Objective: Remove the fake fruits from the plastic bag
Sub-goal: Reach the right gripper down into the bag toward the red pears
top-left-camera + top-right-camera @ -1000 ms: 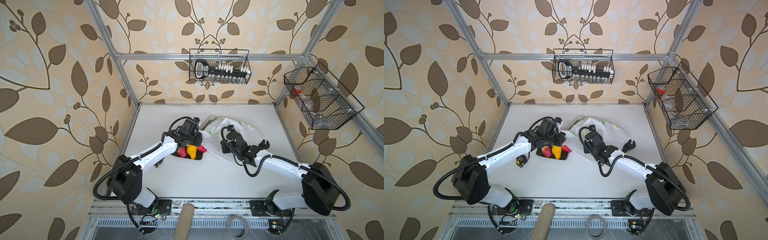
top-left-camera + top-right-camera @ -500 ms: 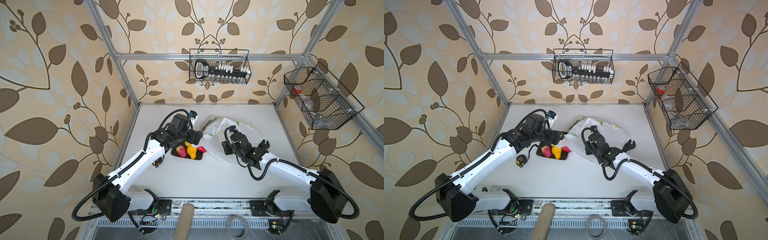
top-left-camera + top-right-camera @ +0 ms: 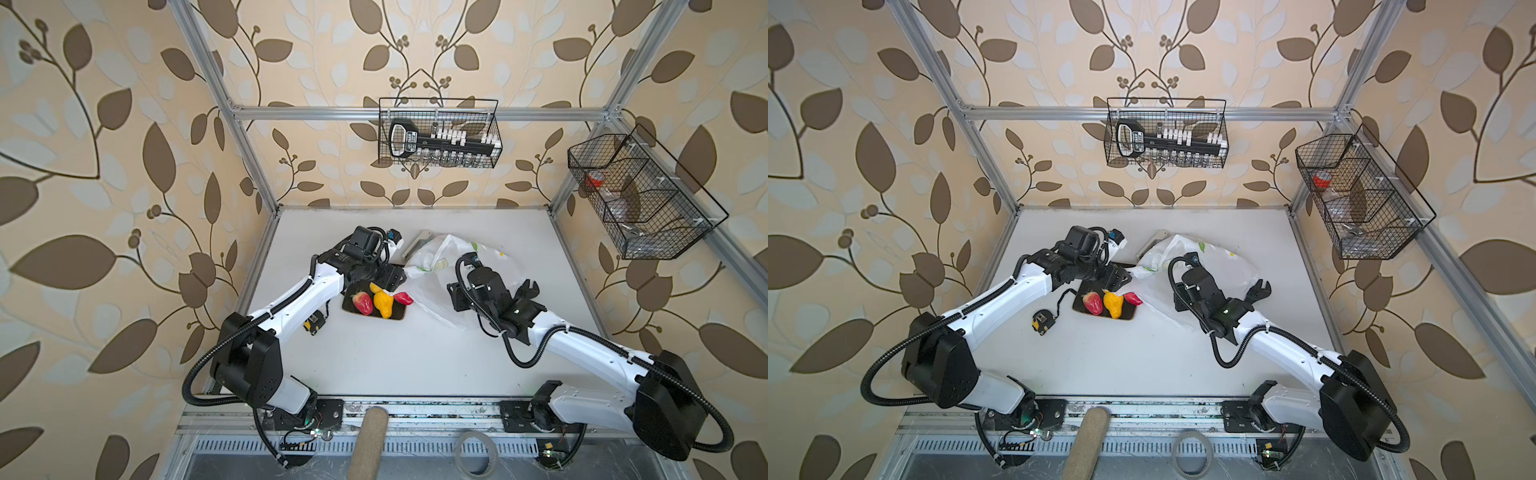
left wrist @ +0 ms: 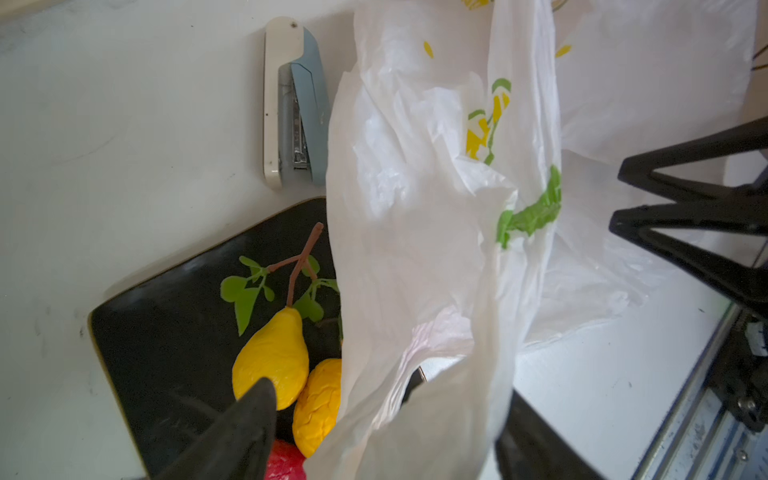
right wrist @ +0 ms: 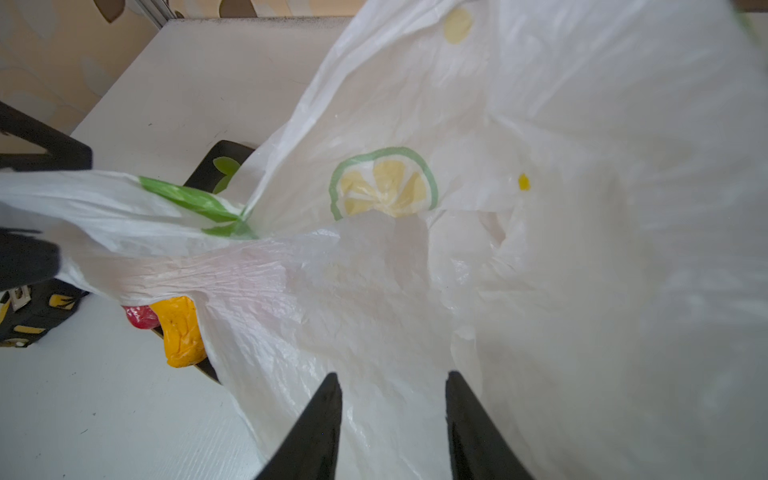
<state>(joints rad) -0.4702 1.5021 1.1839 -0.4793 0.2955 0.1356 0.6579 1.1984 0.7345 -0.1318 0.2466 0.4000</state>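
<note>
At the middle of the surface [image 3: 395, 365], a dark square plate [image 4: 166, 340] carries the fruits that are out of the bag. They are a red strawberry [image 3: 363, 303], a yellow-orange pear [image 3: 384, 307], a second red fruit [image 3: 403, 298] at the plate's 3 o'clock rim, and a yellow fruit on a leafy stem [image 4: 270, 357]. The plastic bag [image 3: 436, 282] lies crumpled at the plate's 2 to 3 o'clock, and one fold drapes over the plate's edge right against the fruit. Whether any fruit is left inside I cannot tell (the film is too cloudy).

The left gripper [image 4: 386, 395] has its fingers well apart, with that fold hanging between them unpinched. The right gripper [image 5: 390, 378] sits over the bag's body, its fingers also apart with nothing clamped between them.

The main risk, as I judge it, is the draped fold. If the left fingers close on it and pull, the film could sweep across the plate and roll the glossy fruit off, the rim-side red one first. With nothing pinning the bag, the whole bag would likely slide along instead of opening. Thin film may also slip free or tear. The stapler [image 4: 295, 104], just beside the bag at the plate's 1 o'clock, could get dragged too.
</note>
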